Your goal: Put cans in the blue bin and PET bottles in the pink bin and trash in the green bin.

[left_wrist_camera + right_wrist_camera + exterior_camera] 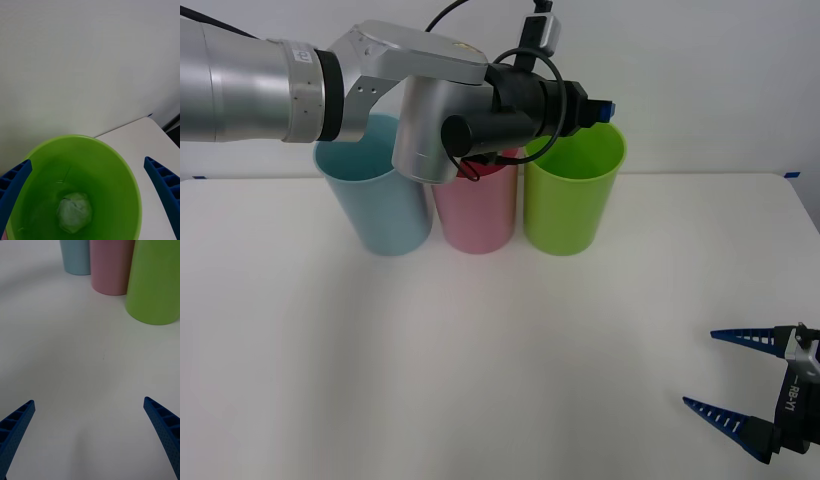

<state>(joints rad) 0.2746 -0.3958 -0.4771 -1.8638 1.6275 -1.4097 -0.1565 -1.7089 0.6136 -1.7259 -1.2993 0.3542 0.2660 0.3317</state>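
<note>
The trash (74, 214) lies at the bottom of the green bin (572, 205), so the step in hand is withdrawal — best lifted straight up, fingers wide, clear of the rim. The left pincer (90, 195) hangs released above that bin, its arm reaching across the pink bin (476, 215) and blue bin (380, 210). The right pincer (748, 385) hangs released above the counter (500, 360), well apart from the green bin.

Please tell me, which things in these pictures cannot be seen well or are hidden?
- Pink bin: in the front view the left arm covers its rim and inside, so its contents are hidden.
- Blue bin: the same arm covers much of its opening.
- Left gripper: in the front view its fingers are mostly hidden behind the wrist.
- Right gripper: the front view's edge cuts its arm off.
</note>
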